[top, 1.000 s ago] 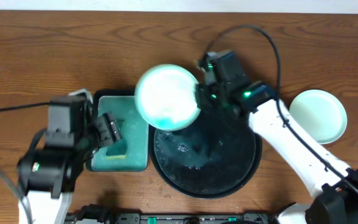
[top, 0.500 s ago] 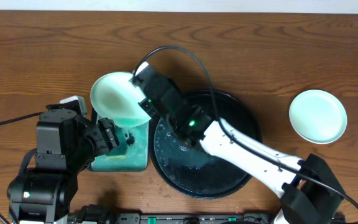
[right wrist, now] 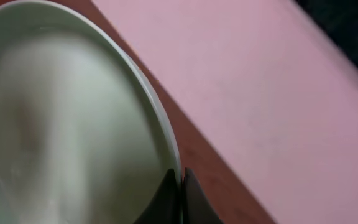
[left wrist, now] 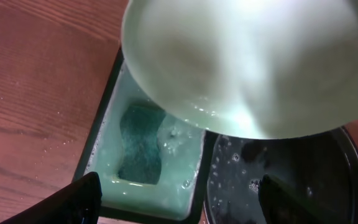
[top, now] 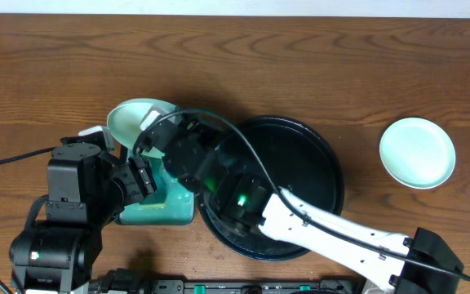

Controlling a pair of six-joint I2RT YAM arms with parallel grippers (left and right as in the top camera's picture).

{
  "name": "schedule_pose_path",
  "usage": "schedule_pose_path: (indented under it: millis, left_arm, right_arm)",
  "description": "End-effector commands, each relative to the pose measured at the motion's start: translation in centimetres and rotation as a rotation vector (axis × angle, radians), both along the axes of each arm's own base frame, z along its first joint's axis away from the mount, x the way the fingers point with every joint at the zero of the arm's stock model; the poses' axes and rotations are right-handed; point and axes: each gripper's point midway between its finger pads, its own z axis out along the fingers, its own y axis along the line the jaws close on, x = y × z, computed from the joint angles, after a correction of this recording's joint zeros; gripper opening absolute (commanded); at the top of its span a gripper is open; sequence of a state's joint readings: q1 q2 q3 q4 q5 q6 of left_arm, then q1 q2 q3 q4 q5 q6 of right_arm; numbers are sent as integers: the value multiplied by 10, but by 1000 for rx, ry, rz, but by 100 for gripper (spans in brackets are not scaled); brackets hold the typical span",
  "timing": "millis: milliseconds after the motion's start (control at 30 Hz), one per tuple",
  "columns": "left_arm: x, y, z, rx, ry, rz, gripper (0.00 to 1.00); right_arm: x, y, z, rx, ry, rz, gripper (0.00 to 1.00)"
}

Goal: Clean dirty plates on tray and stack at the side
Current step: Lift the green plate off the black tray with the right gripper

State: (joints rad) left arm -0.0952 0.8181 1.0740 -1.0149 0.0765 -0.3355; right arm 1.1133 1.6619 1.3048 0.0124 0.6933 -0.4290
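Now that my right arm has swung across, the plate point(top: 127, 121) it holds has gone from over the round tray point(top: 333, 174) to over the small sponge tray point(left wrist: 182, 182), toward the table's left edge. The right gripper point(right wrist: 180, 185) is pinched tight on its rim. The left gripper point(top: 142, 175) sits just beside it, jaws apart, holding nothing. I think washing comes next. A second plate point(top: 417, 152) rests near the right edge. The far edge has bare wood; both arms crowd the near edge.
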Motion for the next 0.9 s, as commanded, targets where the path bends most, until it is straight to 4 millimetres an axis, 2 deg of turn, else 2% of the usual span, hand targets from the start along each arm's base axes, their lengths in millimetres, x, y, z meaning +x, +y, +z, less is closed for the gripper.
schedule_pose_path:
  millis: [0, 367, 867]
  left_arm:
    - [0, 1, 6, 3, -15, -5, 81]
    - [1, 0, 6, 3, -15, -5, 81]
    - [0, 1, 6, 3, -15, -5, 81]
  right_arm:
    - [-4, -12, 21, -57, -83, -70, 1]
    - [-5, -11, 33, -16, -113, -90, 1]
    - [-5, -11, 33, -14, -113, -90, 1]
